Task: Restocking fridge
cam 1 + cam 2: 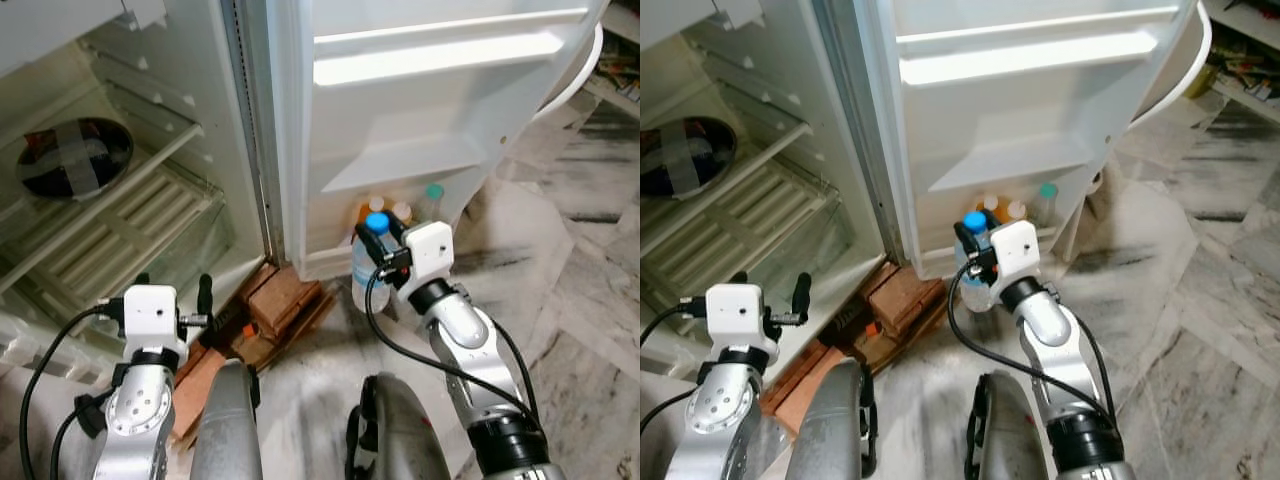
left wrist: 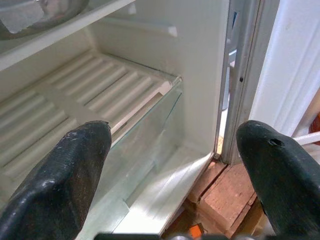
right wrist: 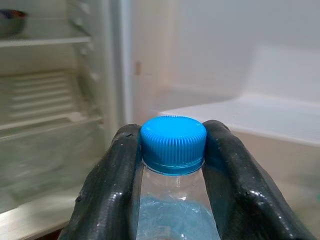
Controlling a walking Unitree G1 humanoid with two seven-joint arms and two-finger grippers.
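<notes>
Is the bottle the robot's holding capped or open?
Capped: a blue cap sits on the water bottle, held at its neck by the right gripper.

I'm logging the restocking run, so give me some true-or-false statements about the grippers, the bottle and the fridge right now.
1. The right gripper holds a bottle with a blue cap. True.
2. The left gripper grips a carton. False: its fingers are apart, holding nothing.
3. The fridge door is shut. False: it stands open.
4. Other bottles already stand in the lowest door shelf. True.
5. A dark bowl sits on a fridge shelf. True.
</notes>
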